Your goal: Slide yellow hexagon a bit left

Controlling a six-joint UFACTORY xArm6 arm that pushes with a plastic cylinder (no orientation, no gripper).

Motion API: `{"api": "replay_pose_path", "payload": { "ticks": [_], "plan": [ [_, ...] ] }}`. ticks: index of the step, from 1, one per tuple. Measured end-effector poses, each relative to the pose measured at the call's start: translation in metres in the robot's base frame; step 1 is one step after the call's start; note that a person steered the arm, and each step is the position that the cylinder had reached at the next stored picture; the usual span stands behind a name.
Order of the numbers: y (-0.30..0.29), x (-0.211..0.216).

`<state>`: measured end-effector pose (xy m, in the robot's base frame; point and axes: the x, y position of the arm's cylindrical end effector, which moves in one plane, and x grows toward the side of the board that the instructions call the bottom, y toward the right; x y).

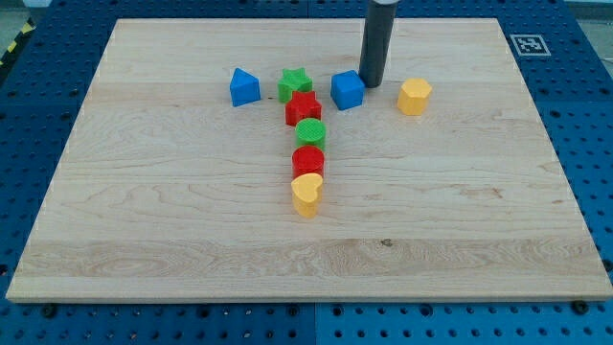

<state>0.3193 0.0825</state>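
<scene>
The yellow hexagon point(415, 97) lies on the wooden board point(192, 230) at the view's upper right of centre. My tip point(371, 84) is the lower end of the dark rod. It stands just to the left of the yellow hexagon, with a gap between them. It sits right beside the blue cube point(347, 90), at that cube's upper right edge.
A blue block point(244, 87) lies at the upper left. A green star point(295, 83), a red star point(303, 108), a green cylinder point(310, 133), a red cylinder point(308, 161) and a yellow heart point(306, 195) form a column down the middle.
</scene>
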Motion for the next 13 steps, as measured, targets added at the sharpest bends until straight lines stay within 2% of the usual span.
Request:
{"api": "replay_pose_path", "payload": {
  "ticks": [1, 2, 3, 4, 5, 6, 7, 13],
  "plan": [
    [0.007, -0.016],
    [0.063, -0.009],
    [0.115, 0.02],
    [0.125, 0.073],
    [0.124, 0.092],
    [0.115, 0.091],
    [0.08, 0.084],
    [0.066, 0.07]
  ]
}}
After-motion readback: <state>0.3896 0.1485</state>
